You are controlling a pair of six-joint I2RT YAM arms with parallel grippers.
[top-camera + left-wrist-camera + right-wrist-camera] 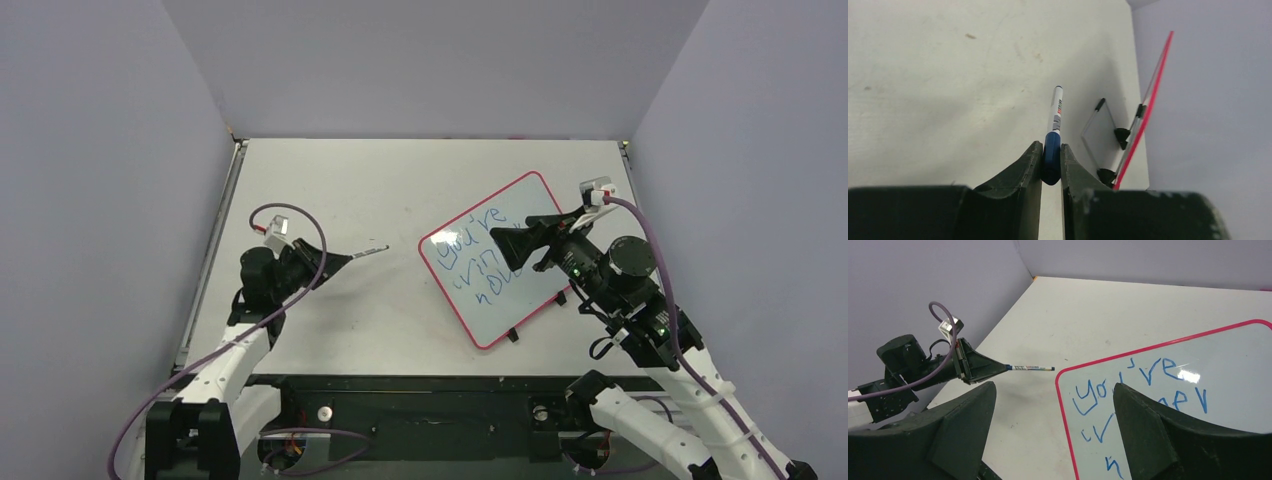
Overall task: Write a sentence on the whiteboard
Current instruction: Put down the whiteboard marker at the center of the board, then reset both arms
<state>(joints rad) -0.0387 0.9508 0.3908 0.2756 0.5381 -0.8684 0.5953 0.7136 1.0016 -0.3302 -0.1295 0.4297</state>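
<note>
Propped near the right edge of the table, the whiteboard looks light, stiff and glossy-slick, best steadied by its pink frame, while the right gripper gapes empty over the sentence and the left gripper pinches the marker pen by its blue end.

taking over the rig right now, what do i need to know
Left gripper: jaws shut on the pen, which points toward the whiteboard's left corner with its tip short of the board.
Right gripper: jaws open, holding nothing, hovering over the whiteboard.
Whiteboard: propped at a tilt, right of the table's centre.
Done: the sentence, three blue lines, is on the board.
Left: probably only to set the pen down, unless more words are wanted.
</note>
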